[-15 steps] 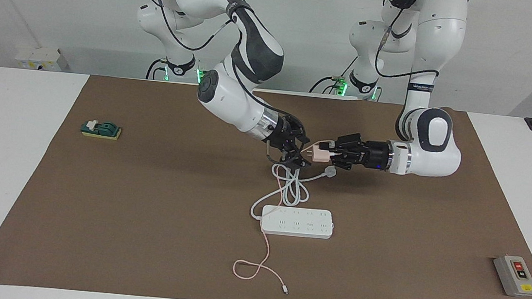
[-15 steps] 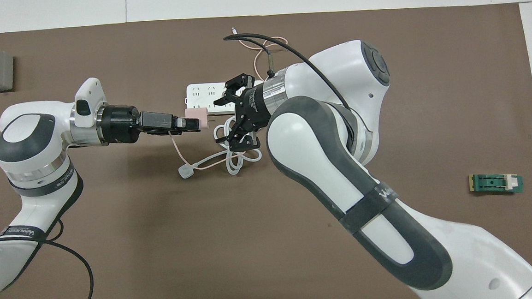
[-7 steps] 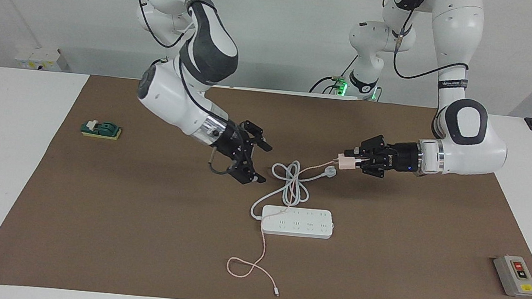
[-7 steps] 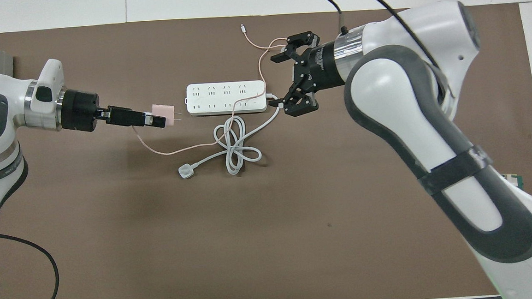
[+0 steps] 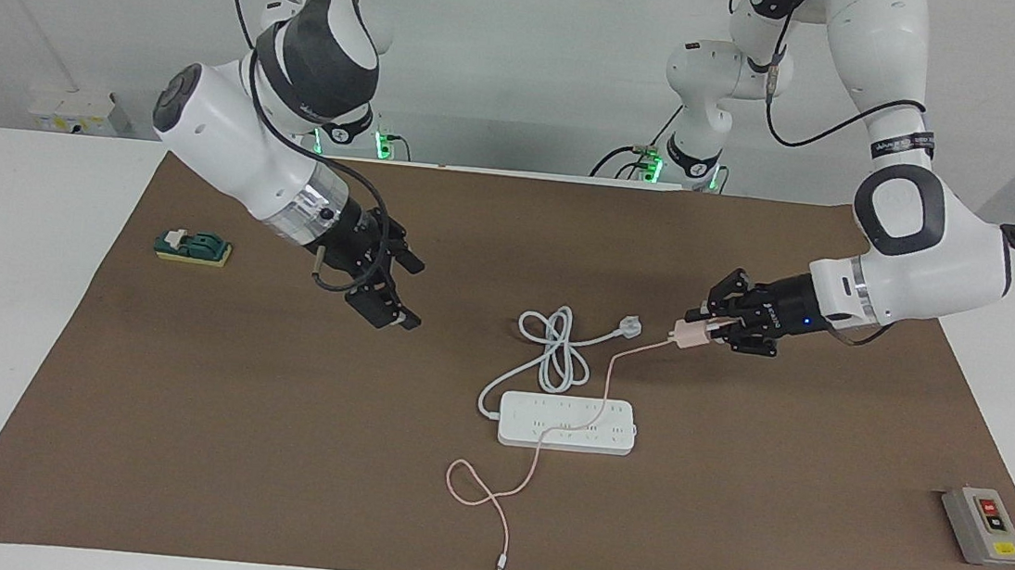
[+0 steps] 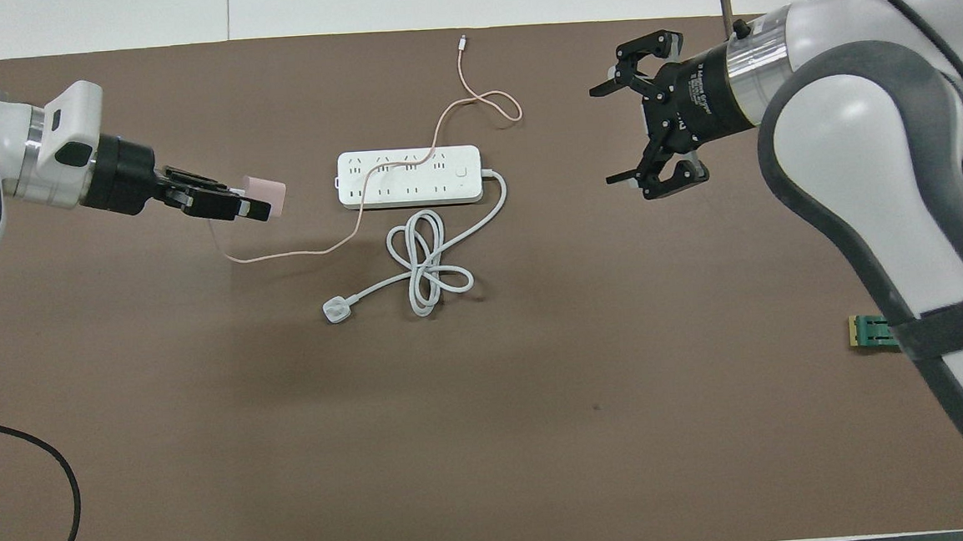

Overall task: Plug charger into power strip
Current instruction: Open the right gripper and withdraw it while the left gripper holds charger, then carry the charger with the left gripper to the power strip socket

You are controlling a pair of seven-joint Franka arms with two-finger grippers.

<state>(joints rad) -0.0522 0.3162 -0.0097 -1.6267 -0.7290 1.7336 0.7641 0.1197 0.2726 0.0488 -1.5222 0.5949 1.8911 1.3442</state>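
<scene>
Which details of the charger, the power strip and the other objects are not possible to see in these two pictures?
- Charger prongs: too small in the facing view; not visible past the pink body and left end effector in the overhead view.
- Grey button box: covered by the left arm in the overhead view.
- Green block: partly covered by the right arm in the overhead view.
- Power strip socket shapes: too small in the facing view only.
</scene>
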